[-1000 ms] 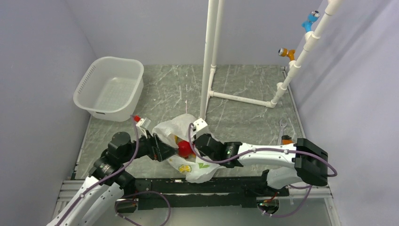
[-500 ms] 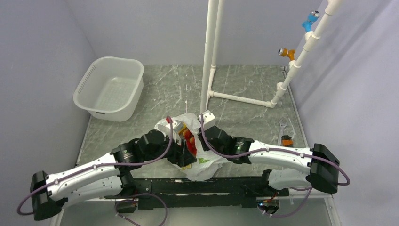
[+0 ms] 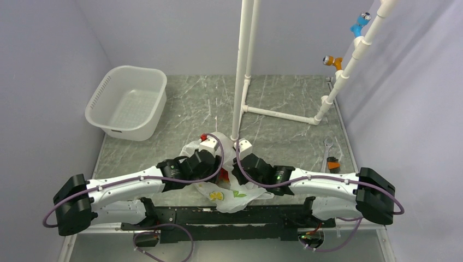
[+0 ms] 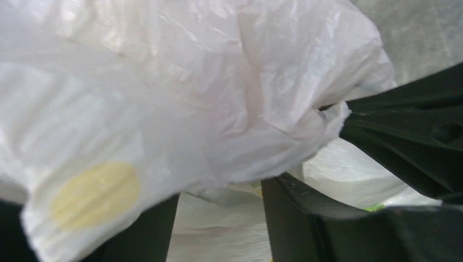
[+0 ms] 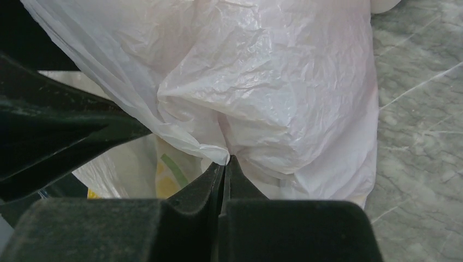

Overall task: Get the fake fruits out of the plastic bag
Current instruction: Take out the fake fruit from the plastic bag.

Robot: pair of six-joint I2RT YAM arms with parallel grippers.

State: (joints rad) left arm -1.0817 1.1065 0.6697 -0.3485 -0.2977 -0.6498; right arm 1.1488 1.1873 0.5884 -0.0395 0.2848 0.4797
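Observation:
The plastic bag [image 3: 232,197], thin and white with printed citrus slices, lies crumpled near the table's front edge between both arms. My right gripper [image 3: 236,164] is shut on a fold of the bag's rim, the fingertips pinched together on the plastic [image 5: 225,161]. My left gripper [image 3: 217,164] is pushed in at the bag's mouth from the left. In the left wrist view its fingers [image 4: 306,218] stand apart with the plastic bag [image 4: 218,82] draped over the tips and only white plastic between them. The fake fruits are mostly hidden under the arms and the plastic.
A white perforated tub [image 3: 128,101] stands at the back left. A white pipe frame [image 3: 243,71] rises just behind the bag. A second pipe at the right carries blue [image 3: 358,24] and orange [image 3: 331,61] clamps. A wrench [image 3: 328,150] lies by the right edge.
My left arm has swung in from the left to the bag's mouth and its jaws have narrowed. The red fruit seen earlier in the opening is now partly covered. My right gripper keeps its hold.

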